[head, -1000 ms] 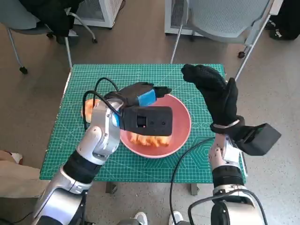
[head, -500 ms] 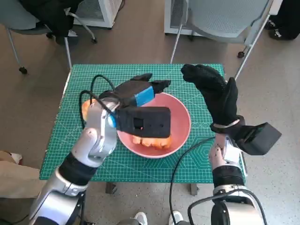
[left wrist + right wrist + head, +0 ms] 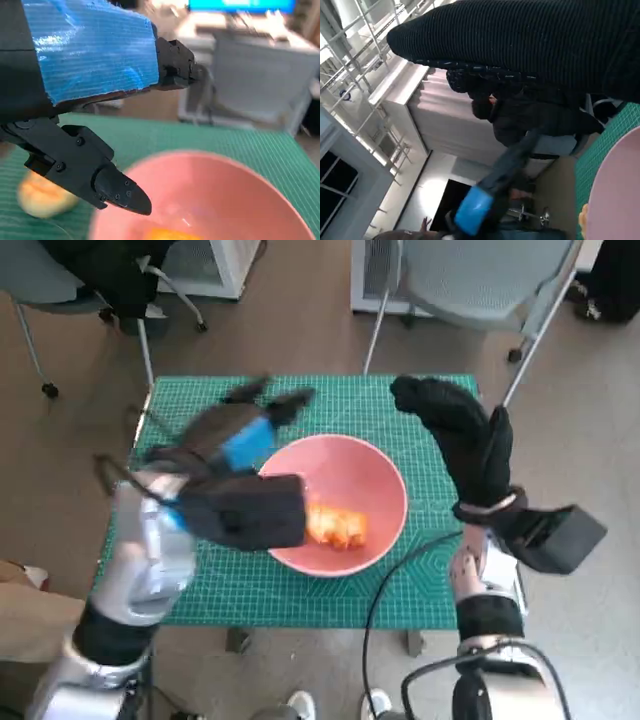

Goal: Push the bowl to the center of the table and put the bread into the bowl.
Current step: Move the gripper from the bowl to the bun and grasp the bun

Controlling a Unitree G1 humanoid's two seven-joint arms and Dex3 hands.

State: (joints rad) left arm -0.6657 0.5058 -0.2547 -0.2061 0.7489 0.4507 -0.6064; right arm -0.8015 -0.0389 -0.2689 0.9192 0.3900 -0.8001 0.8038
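A green cutting mat (image 3: 300,590) covers a small table standing on a brown floor, with chairs (image 3: 470,280) beyond its far edge. The left hand (image 3: 240,430) hangs above the mat with its fingers (image 3: 117,187) spread and nothing between them; motion blur obscures it in the head view. Just beside those fingertips, toward the robot's right, lies the rim of the pink bowl (image 3: 375,475), which sits near the middle of the mat. The bread (image 3: 335,525) lies inside the bowl, apart from both hands. On the far side of the left fingers from the bowl, a second pale yellow item (image 3: 42,195) rests on the mat; its identity cannot be determined. The right hand (image 3: 465,445) is raised upright beyond the bowl's right rim, fingers extended and loosely together, holding nothing.

Judgement: both task steps appear complete. The next move calls only for clearing the left arm without striking the bowl's rim.
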